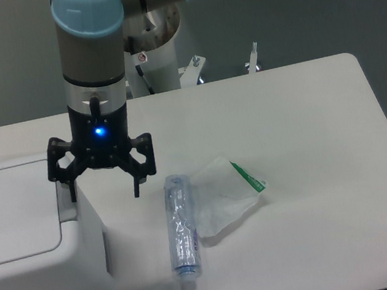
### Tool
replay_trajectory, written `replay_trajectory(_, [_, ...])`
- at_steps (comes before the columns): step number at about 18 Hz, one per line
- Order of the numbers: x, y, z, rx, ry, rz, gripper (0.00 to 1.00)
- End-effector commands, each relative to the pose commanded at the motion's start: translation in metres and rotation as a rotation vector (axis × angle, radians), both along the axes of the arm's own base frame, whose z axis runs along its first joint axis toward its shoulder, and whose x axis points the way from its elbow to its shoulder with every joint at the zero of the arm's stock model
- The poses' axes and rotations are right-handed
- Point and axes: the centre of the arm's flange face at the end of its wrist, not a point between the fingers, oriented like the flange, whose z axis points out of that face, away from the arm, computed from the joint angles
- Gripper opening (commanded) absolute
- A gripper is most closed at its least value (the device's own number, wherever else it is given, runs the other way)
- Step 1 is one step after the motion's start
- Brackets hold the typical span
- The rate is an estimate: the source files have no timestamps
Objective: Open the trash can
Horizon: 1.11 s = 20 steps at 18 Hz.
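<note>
At the left edge of a smooth white counter point(306, 112) stands one boxy white plastic trash can point(32, 244) with rounded corners, its flat lid shut and a grey rectangular push tab point(66, 209) on its right rim. Just above that tab hangs one black two-fingered claw point(104, 191), fingers spread wide and holding nothing, a blue light glowing on its body. To the right lie one clear, crumpled plastic bottle point(179, 224) and, touching it, one wrinkled translucent wrapper point(220, 198) with a green edge.
</note>
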Motion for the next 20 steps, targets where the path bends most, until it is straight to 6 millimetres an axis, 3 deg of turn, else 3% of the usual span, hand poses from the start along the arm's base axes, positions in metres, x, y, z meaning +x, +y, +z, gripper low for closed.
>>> replay_trajectory(20, [0.003, 0.000, -0.012, -0.019, -0.013, -0.004, 1.00])
